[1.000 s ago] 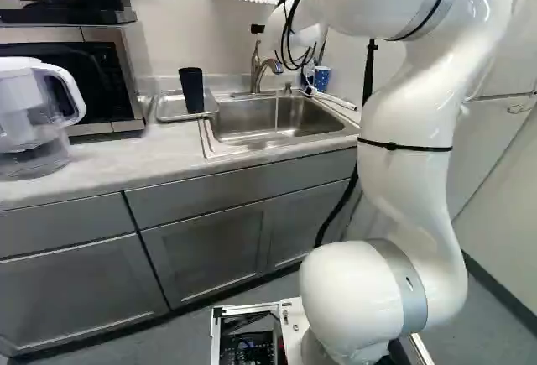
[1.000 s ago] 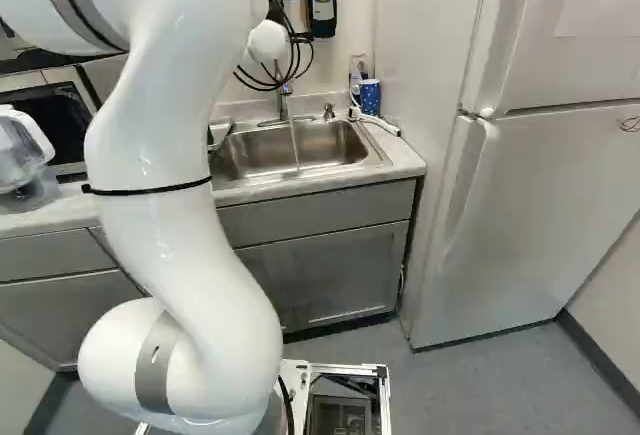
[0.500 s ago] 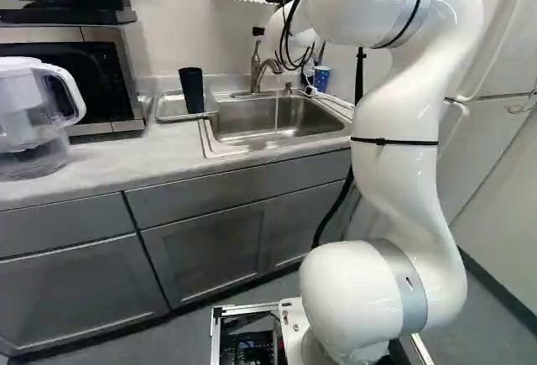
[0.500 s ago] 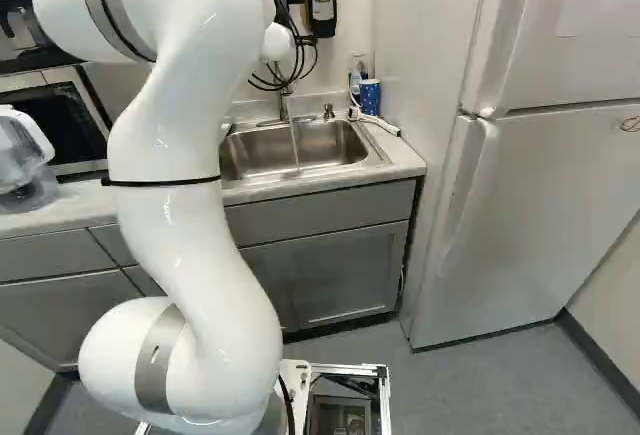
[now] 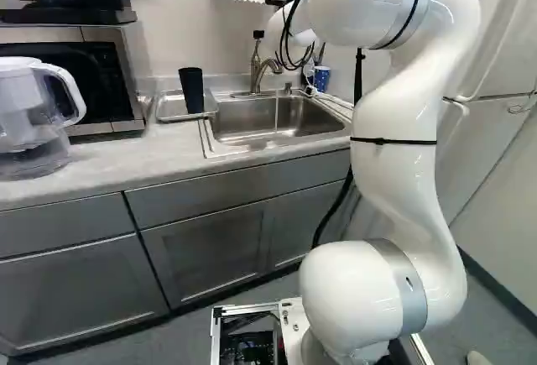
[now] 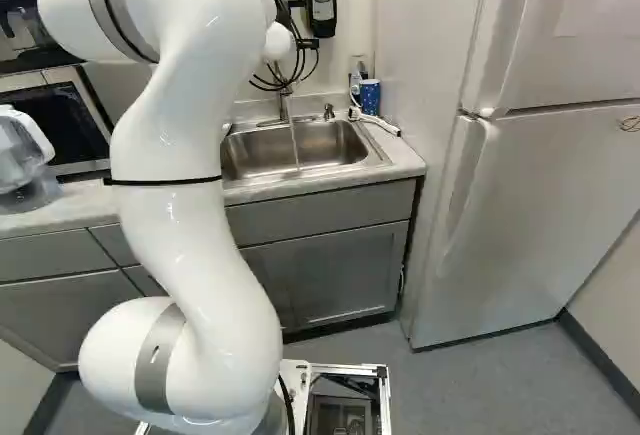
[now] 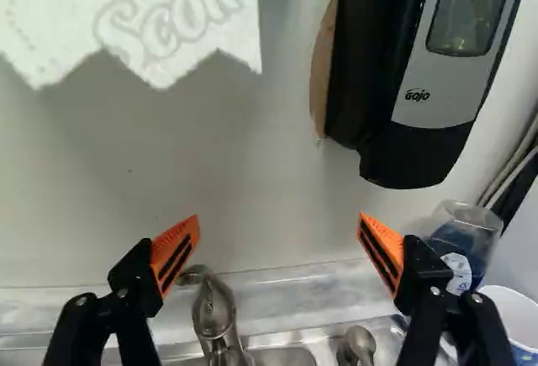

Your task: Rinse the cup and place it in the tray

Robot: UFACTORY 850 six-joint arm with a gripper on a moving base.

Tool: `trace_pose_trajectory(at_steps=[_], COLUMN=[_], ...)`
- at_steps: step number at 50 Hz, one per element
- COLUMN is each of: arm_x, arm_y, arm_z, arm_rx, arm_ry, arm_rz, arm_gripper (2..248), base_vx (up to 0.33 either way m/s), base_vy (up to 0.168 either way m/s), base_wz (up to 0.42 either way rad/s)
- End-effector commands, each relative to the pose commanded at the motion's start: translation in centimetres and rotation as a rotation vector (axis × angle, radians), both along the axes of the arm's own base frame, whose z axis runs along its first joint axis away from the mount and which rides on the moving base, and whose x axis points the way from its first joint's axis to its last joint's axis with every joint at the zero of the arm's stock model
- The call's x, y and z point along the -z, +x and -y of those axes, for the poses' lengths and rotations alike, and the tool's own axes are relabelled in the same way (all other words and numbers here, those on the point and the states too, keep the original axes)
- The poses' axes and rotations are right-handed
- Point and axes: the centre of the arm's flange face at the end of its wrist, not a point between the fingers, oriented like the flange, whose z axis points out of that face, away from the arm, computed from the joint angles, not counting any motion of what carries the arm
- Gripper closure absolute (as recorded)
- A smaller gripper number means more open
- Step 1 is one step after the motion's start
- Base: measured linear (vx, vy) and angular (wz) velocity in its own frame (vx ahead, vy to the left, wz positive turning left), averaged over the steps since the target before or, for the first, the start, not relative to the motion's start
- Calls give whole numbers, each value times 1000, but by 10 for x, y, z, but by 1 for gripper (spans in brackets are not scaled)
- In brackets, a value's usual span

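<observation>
The gripper (image 5: 258,34) is mostly hidden behind the arm in the left base view; a small black part shows above the faucet (image 5: 256,71). In the wrist view the gripper (image 7: 279,244) stands open, nothing between its pads, facing the wall above the sink. A dark cup (image 5: 191,90) stands wide end up on the metal tray (image 5: 172,108), left of the sink and well away from the gripper. Water runs from the faucet into the sink (image 6: 262,151). The wrist view shows neither cup nor tray.
A soap dispenser (image 7: 450,55) and paper towel (image 7: 134,13) hang on the wall ahead. A blue cup (image 6: 370,96) and a clear bottle (image 7: 466,240) stand right of the faucet. The pitcher (image 5: 29,113) and microwave (image 5: 80,75) are at left; the fridge (image 6: 535,215) is at right.
My arm's upper links have swung left in the left base view and right in the right base view, mostly in the earlier half second. The cup and base have not moved.
</observation>
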Motion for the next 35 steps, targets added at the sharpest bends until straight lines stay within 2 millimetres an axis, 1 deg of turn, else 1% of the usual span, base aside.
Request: trace_pose_trajectory(at_steps=[24, 35], arm_x=[3, 4], arm_y=[0, -4], arm_z=[1, 1], arm_rx=[9, 14], arm_ry=[-5, -7], arm_rz=[-35, -55], arm_gripper=[3, 3], base_vx=[0, 0], base_vy=[0, 0], base_wz=[0, 0])
